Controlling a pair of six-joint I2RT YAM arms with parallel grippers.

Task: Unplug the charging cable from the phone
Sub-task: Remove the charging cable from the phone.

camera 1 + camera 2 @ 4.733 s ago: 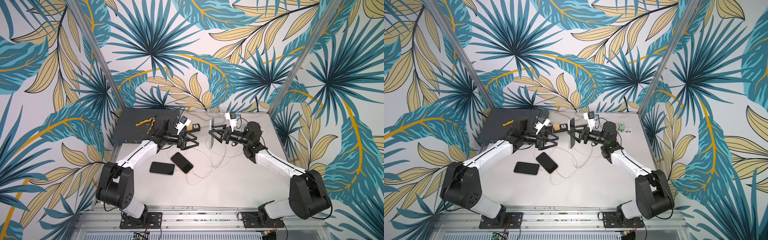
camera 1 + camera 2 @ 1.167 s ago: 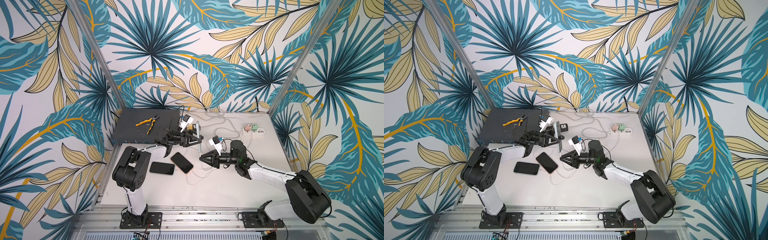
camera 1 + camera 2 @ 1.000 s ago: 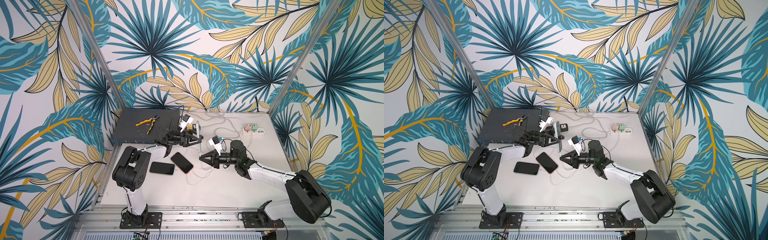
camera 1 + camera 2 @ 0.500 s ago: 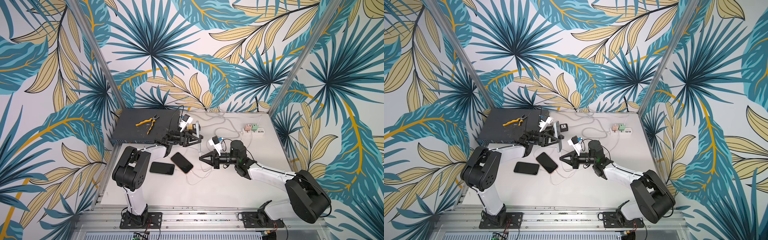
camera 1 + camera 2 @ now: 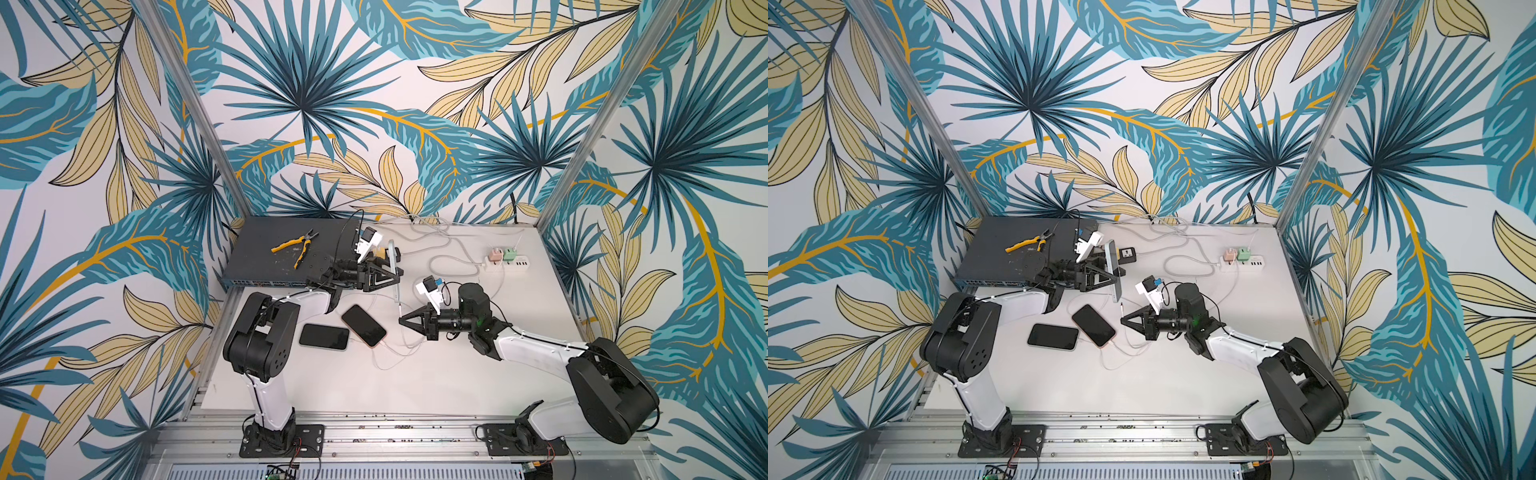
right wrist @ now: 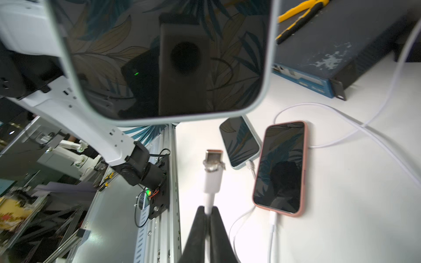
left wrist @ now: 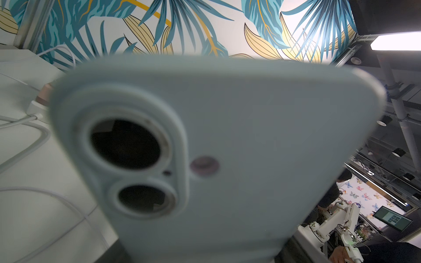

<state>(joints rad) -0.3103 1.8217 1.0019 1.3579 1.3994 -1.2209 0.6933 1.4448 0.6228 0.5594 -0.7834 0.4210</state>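
Plug out: your right fingers (image 6: 200, 219) pinch the charging cable (image 6: 211, 182) behind its bare plug (image 6: 213, 157); left fingers (image 5: 375, 279) clamp the phone (image 6: 159, 57) upright. Next, probably, let go of the cable but keep holding the phone.

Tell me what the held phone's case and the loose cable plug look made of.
Phone case: pale green, matte, with soft rounded edges, so probably silicone. Plug: the shiny bare tip looks like metal; the smooth white sleeve behind it is likely plastic.
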